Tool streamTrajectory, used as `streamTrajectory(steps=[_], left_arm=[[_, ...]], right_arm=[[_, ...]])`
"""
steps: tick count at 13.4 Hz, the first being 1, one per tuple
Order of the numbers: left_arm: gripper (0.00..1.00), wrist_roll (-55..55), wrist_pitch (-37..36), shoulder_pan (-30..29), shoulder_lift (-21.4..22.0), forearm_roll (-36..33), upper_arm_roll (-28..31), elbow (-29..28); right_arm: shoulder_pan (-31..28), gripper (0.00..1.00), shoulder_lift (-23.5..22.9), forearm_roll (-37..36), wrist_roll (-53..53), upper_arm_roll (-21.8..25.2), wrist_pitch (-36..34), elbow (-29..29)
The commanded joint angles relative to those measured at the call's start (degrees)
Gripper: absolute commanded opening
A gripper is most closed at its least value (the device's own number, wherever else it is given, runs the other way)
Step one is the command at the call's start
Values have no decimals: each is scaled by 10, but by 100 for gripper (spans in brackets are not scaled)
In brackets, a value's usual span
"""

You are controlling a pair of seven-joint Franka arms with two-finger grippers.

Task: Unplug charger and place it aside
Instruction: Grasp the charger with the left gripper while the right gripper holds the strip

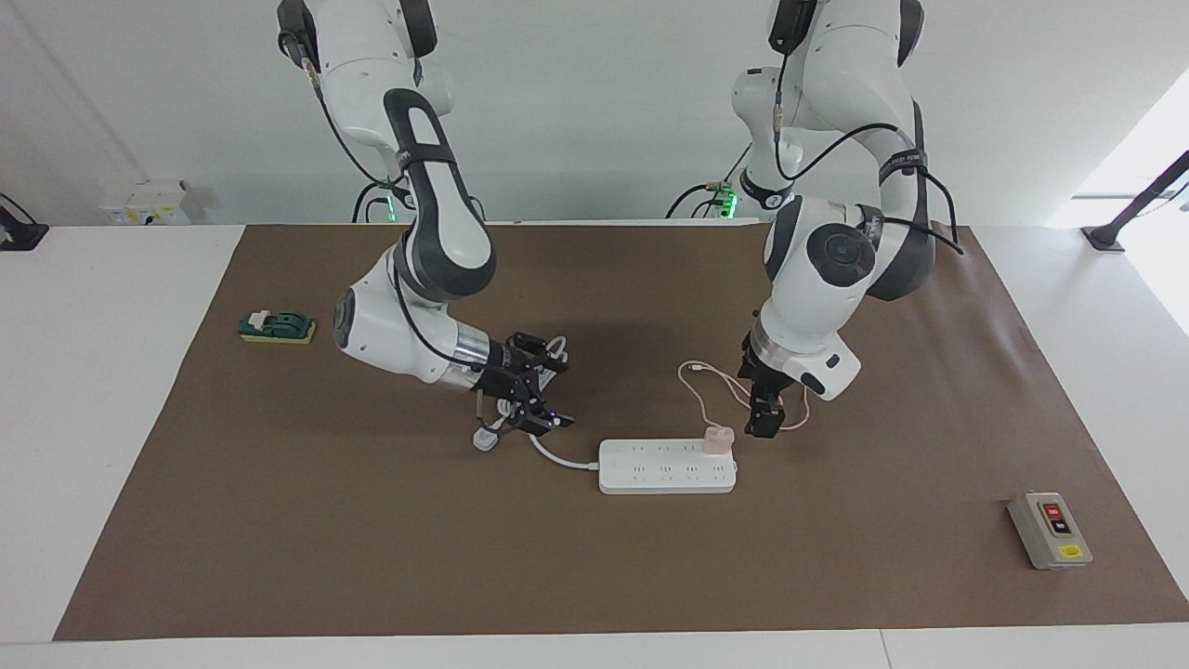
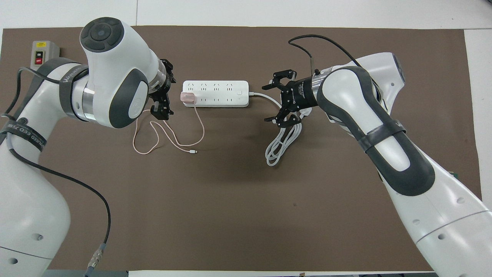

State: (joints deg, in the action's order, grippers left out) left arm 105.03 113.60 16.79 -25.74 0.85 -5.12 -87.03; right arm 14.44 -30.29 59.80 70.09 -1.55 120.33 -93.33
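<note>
Brown mat covers the white table; your left gripper (image 1: pixel 764 429), jaws open, hangs just beside the small pale pink cube charger (image 1: pixel 717 439), still plugged in the white power strip (image 1: pixel 667 467). Right gripper (image 2: pixel 273 100) open by the strip's cord end. Pinch the cube squarely, pull straight up. One charger, one strip, two grippers

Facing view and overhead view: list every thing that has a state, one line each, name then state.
charger: plugged into the strip's end socket, cable loose on the mat.
power strip: flat on the mat, its own plug unplugged.
left gripper: open, beside the charger, holding nothing.
right gripper: open, over the strip's cord, holding nothing.
switch box: flat, untouched.
</note>
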Motion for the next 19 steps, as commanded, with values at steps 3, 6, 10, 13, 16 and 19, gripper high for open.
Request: streamTrajectory(steps=[3,6,10,13,16,19], left_arm=[[100,37,18,32,-45,-11,10,15],[100,39,29,45,-66,-21,11,17],[100,40,44,46,-71,-27,11,16],[100,39,55,41,-71,-28,11,15],[100,38,59,39,-71,-28,13,13],[100,38,60,39,-71,-28,13,13]], right_arm=[[20,100,-150,58,11,0,2,166],[41,100,-194,64,5,0,28,212],[48,100,-230,65,-11,0,55,243],[51,100,-232,66,-14,0,59,242],[50,100,-232,85,-15,0,61,240],[46,100,-232,93,-14,0,41,240]])
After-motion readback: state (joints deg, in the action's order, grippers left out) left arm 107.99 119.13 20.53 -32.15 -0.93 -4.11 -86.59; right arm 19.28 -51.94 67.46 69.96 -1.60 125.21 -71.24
